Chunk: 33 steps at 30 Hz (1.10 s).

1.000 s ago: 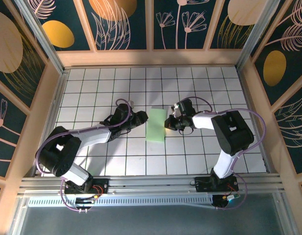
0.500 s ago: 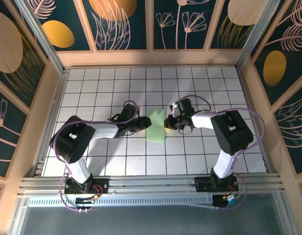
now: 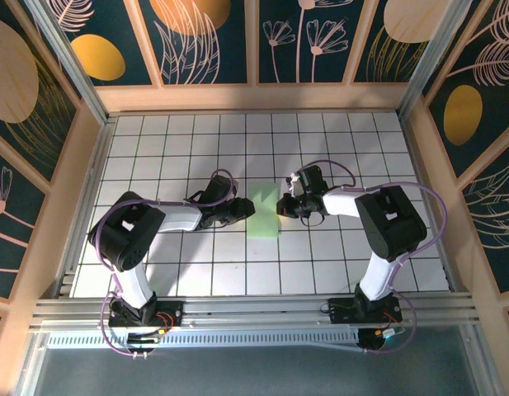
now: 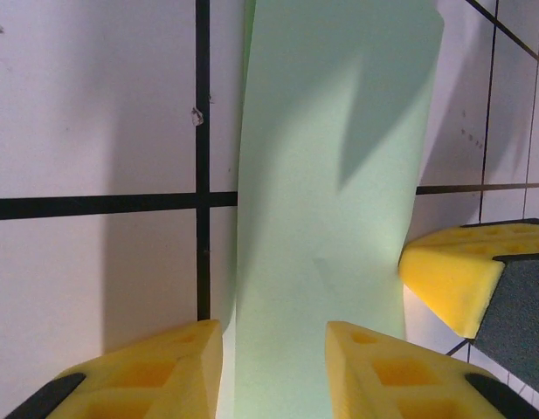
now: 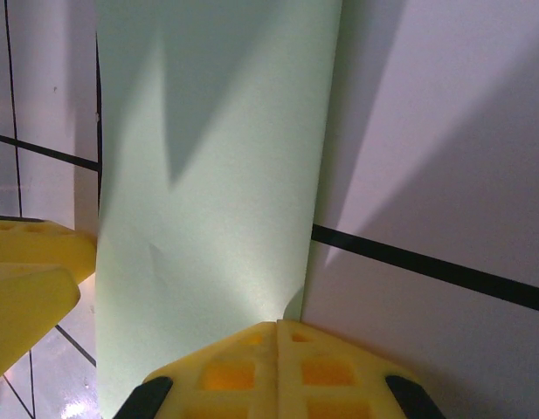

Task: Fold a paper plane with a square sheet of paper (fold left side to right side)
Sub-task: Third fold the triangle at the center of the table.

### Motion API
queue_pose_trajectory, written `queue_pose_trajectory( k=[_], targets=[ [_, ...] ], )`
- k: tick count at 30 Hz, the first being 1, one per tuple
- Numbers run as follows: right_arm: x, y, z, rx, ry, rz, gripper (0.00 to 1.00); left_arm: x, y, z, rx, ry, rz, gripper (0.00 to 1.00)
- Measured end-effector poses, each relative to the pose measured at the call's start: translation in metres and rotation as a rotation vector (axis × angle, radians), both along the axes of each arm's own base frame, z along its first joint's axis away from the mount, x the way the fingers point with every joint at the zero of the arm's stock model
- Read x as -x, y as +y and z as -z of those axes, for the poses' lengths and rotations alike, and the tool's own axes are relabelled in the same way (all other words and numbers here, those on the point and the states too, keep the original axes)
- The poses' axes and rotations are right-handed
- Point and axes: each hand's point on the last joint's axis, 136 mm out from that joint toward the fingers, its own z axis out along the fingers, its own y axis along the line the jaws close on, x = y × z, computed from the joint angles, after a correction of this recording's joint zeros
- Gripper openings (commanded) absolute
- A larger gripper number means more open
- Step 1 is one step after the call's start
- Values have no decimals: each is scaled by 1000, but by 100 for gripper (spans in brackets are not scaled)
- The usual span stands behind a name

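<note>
Top external: square sheet of paper (image 3: 265, 221), a narrow green strip, lies at frame centre between both grippers. Right gripper (image 3: 281, 205) clenched, tips on strip's right edge; pinching or just pressing, cannot tell. Left gripper (image 3: 247, 211) released, fingers (image 4: 177, 367) straddling strip's left edge.
Advice: keep right side anchored, close left squarely on edge, lift without dragging strip.
Versus 1 s earlier: left gripper stood higher, by paper's left edge; now lowered there. Strip unmoved.
</note>
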Motion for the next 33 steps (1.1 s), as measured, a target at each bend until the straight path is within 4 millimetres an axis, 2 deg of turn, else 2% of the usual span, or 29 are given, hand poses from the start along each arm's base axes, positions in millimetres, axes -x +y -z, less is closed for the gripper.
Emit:
queue_pose_trajectory(
  k=[11,25,30,33],
  targets=[
    [0,0,0,0,0,0,0,2,-3,-1,12,7,14,34],
    [-1,-1,0,9,-17,-10,0,2,-3,-2,16,10,7,9],
    [-6,-4,-3,35,-52,-4,19,1,-4,-11,34,1,1,1],
    [-11,-6,-15,46,-106,-2,32,1,-5,-17,50,-1,-11,0]
  ],
)
